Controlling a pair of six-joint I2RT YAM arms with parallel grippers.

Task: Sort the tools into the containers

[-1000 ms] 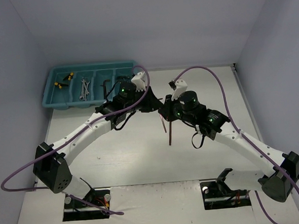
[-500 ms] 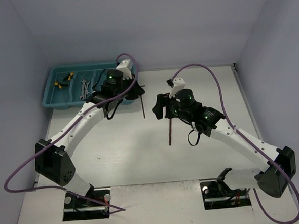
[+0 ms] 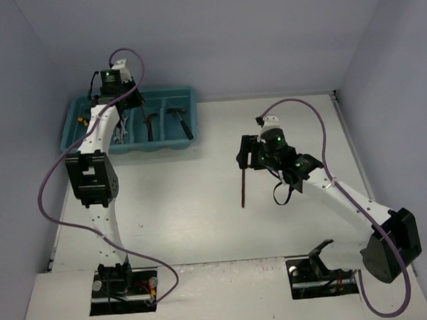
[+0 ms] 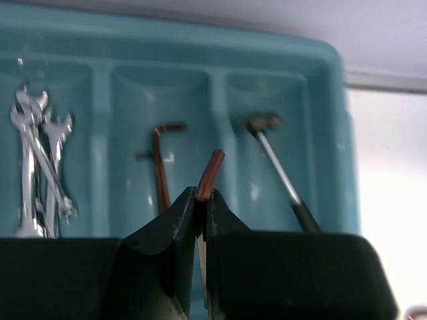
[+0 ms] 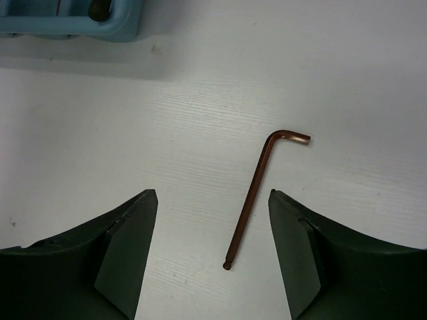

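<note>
Tray: teal, at the far left of the table; hammer, wrenches and one red key lie in separate neighbouring compartments.
Right gripper: released, jaws wide, well above the table.
Left gripper: clenched on a dark red key, above the tray.
Loose key: flat on the table well below the right jaws, touching neither.

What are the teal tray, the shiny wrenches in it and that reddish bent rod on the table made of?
Teal rectangular tray: likely moulded plastic, smooth, softly glossy, rounded edges. Silver wrenches: polished metal, bright mirror glints. Dark red L-shaped key: probably coated steel, thin, rigid, satin sheen.
</note>
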